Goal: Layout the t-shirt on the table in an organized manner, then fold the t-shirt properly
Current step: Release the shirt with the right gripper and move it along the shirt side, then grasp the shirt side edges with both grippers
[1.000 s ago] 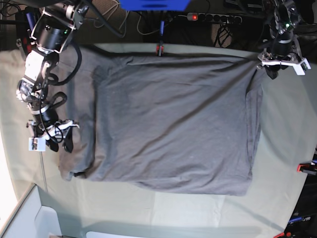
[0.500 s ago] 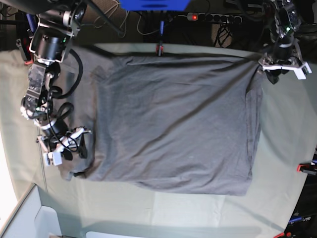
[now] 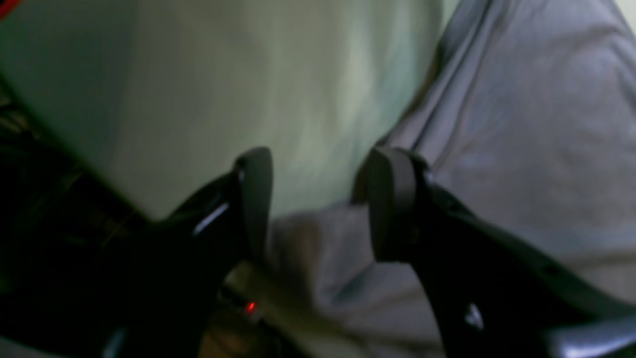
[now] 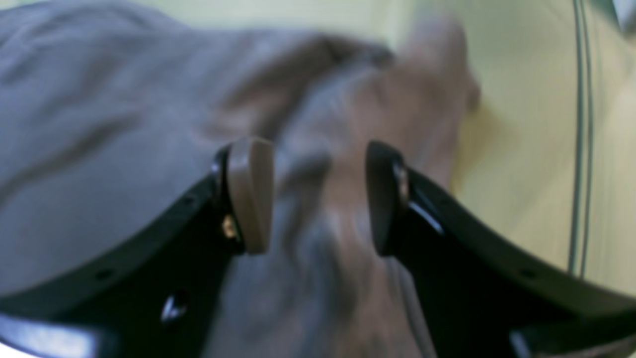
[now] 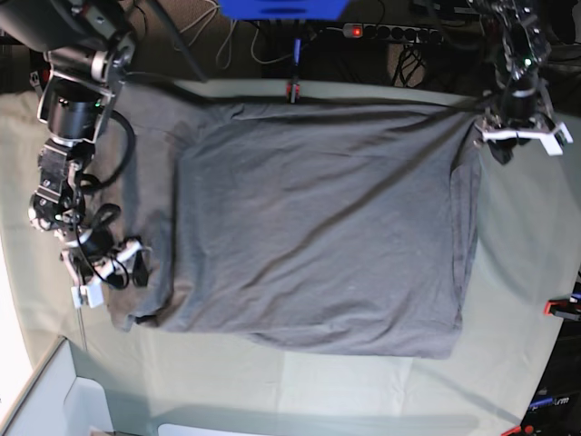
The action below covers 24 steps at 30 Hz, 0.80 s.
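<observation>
**T-shirt spread flat, both tools parted at opposite ends**

T-shirt [image 5: 318, 227] in the base view: the grey shirt lies flat across the middle of the desk [image 5: 517, 300], which has a pale green cloth over it. The shirt's edge at 3 o'clock is folded over into a narrow strip, and there's some bunching at 9 o'clock. The right tool [image 5: 113, 272] sits at about 8 o'clock, right at the shirt's bunched lower corner. The left tool [image 5: 519, 141] is at roughly 2 o'clock, just beside the shirt's upper corner. A red clamp [image 5: 292, 89] sits on the desk edge at 12 o'clock.

Left wrist view, pretty blurry: the left tool [image 3: 318, 204] has its jaws apart, nothing pinched. Shirt fabric [image 3: 521, 149] fills the 3 o'clock side and runs under the jaws, green cloth at 11.

Right wrist view, also blurry: the right tool [image 4: 320, 199] is released too, jaws spread over a rumpled shirt corner [image 4: 348, 109]. Can't tell if it touches the fabric.
</observation>
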Motion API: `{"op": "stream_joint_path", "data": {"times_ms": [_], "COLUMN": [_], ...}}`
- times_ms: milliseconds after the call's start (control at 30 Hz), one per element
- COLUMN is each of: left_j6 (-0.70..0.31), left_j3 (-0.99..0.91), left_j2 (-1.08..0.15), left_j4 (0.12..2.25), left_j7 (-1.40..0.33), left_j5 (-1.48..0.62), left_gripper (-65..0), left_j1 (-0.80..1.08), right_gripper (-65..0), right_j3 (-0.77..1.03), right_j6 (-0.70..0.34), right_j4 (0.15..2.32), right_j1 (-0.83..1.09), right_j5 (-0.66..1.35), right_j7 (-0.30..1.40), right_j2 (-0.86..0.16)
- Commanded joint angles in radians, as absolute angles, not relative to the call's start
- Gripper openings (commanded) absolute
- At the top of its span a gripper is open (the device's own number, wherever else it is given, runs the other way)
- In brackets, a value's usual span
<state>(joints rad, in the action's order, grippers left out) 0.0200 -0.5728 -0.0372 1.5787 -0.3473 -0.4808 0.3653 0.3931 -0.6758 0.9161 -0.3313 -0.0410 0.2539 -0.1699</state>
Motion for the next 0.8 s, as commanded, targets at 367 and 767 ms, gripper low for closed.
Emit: {"op": "stream_joint_path", "data": {"times_ms": [367,767], "left_j6": [0.012,0.012], "left_j3": [-0.567,-0.57], "left_j2": [-0.087,-0.117], "left_j4": [1.498,1.277], "left_j7": [-0.326,-0.326], "left_j5": [-0.481,-0.487], "left_gripper": [-34.3,-34.3], "left_j1": [0.122,0.042], "right_gripper": [-34.4,-34.4], "right_j3": [0.39,0.392], "right_j6": [-0.584,-0.539], "right_j4": [0.889,0.894], "right_j1": [-0.403,-0.262], "right_j5": [-0.019,-0.016], "right_j7": [0.217,0.217], "right_j2": [-0.245,-0.306]}}
